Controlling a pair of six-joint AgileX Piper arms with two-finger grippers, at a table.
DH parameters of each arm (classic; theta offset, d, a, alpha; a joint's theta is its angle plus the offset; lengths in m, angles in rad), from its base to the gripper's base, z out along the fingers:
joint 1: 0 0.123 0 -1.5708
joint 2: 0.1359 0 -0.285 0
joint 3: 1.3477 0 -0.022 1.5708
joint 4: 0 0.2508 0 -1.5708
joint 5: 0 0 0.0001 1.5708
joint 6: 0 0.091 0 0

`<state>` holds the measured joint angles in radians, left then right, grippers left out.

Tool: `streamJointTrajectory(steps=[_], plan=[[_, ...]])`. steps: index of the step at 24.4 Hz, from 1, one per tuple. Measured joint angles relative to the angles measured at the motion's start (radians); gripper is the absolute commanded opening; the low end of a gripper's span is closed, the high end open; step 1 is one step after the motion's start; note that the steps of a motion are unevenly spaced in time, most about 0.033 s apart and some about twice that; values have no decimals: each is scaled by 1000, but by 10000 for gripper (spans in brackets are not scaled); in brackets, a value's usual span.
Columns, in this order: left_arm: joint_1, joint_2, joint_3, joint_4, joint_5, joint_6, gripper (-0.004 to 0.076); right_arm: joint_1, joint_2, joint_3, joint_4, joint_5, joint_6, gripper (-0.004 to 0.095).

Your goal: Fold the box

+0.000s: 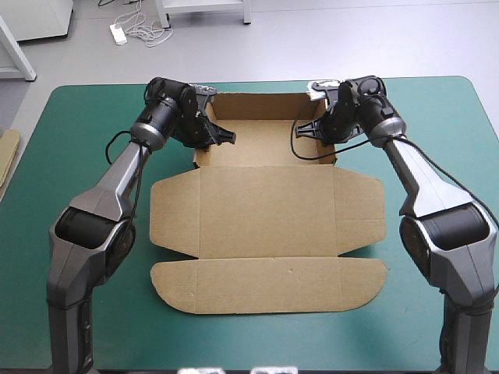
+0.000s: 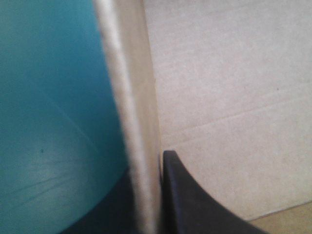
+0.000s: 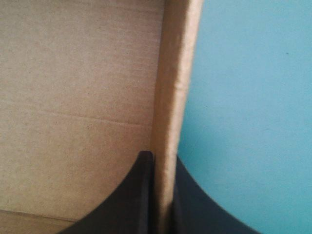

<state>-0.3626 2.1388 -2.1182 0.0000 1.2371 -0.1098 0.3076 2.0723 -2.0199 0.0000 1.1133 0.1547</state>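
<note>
box point(image 1: 265, 210) lying mid-table on the teal-green cover point(image 1: 78, 125), far walls standing, lid lying flat toward the near edge | left gripper point(image 1: 224, 138) pinching its left wall, 2 fingers all but closed | right gripper point(image 1: 306, 129) seemingly pinching its right wall likewise

Matt, faintly ribbed cardboard box point(image 1: 265, 210)
</note>
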Motion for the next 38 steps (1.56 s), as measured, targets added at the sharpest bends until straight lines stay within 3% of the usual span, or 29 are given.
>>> streamJointTrajectory(steps=[22,25,26,28,30,33,38], plan=[[0,97,-15,0,-23,-10,-3,2,65,-8,-18,-16,6,-6],[0,97,-15,-6,-24,-7,106,4,66,-12,-20,-13,6,155],[0,97,-15,0,-25,-2,216,4,66,-15,-24,-10,1,258],[0,97,-15,0,-39,26,387,4,71,-38,-35,2,-16,371],[-2,95,-26,-12,-47,44,481,4,74,-71,-46,13,-18,447],[-2,60,-49,-15,-53,49,484,4,66,-102,-51,32,-18,504],[-2,-27,-50,-23,-4,85,483,4,15,-109,-57,82,-18,515]])
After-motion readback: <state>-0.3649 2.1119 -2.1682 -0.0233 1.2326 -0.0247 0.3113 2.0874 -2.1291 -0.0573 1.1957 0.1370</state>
